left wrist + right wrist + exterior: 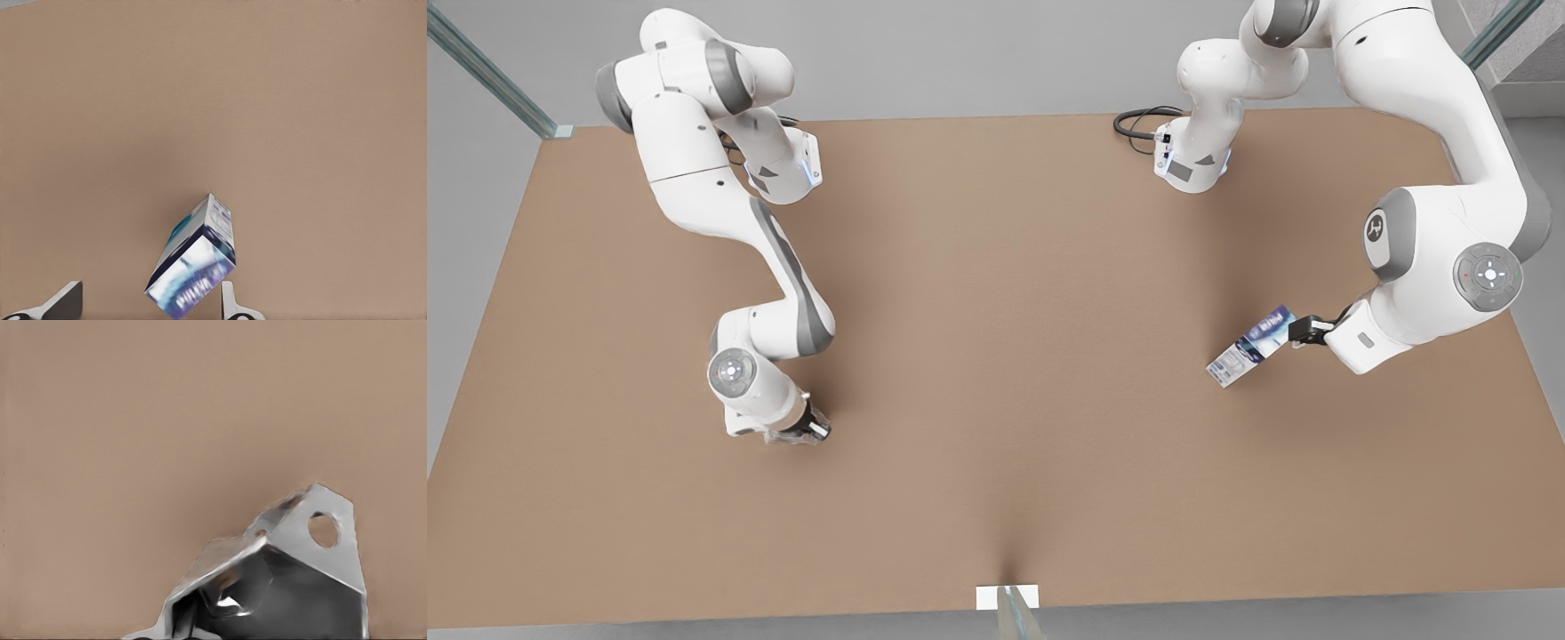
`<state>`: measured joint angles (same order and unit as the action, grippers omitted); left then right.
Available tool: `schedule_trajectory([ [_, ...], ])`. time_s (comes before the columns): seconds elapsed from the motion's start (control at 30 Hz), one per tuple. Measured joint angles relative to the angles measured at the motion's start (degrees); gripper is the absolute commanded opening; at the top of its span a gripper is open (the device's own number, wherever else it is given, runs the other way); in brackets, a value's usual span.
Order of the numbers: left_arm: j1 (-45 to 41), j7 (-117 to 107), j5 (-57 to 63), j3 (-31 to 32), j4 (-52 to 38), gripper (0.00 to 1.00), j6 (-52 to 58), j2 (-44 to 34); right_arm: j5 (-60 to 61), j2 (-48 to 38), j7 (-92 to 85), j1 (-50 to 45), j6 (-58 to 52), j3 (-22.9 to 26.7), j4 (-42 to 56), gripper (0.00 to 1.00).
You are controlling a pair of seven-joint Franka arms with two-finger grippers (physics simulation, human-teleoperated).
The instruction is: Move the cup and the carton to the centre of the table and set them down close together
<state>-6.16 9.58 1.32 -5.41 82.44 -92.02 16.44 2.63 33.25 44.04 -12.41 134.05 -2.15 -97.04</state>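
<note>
Because each arm has taken charge of one thing, the two objects sit on opposite halves of the brown worktop (996,267), well apart, with the centre between them bare.

At about 3 o'clock from the worktop's middle in the front view, the left hand (1294,331) is open at the carton's dark blue end, and the white end with the fine print sticks out toward the centre. The box rests on the table; in the left wrist view the two pale fingertips (230,303) stand wide apart without gripping it. Gripping it by this end would leave the free end leading inward, which suits carrying it to the middle, though I judge so short a grip could let the box swing.

At roughly 8 o'clock from the centre, the right hand (811,430) is down low over the cup (787,436), a faint glassy shape beside the black fingers. In the right wrist view the cup (280,573) shows faceted silvery sides close under the camera. Whether those fingers are closed on it or merely around it, I cannot tell, nor whether it is lifted off the surface or resting there.

As I read it, the carton is resting ungripped on the table: neither thing has reached the middle, and the setting-down side by side is not yet done.
</note>
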Motion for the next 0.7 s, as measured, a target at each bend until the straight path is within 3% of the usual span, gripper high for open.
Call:
schedule_trajectory([
  [0.17,0.1,-0.1,0.0,-0.3,0.0,1.00,-0.1,0.0,-0.1,2.0,4.9,-3.8,-0.4,-0.4,4.3,0.21],
  [0.23,0.1,0.0,0.0,-0.3,0.0,1.00,-0.1,0.0,-0.1,4.7,4.9,-5.4,-5.4,-0.4,10.6,0.21],
  [0.5,0.2,-0.2,0.0,-0.6,0.0,1.00,-0.2,0.0,-0.1,15.4,11.5,-12.5,-5.8,-0.2,24.1,0.21],
  [0.7,0.1,-0.3,0.0,-0.6,0.0,1.00,-0.1,-0.1,-0.1,18.7,18.6,-16.3,-5.7,-0.3,29.1,0.21],
])
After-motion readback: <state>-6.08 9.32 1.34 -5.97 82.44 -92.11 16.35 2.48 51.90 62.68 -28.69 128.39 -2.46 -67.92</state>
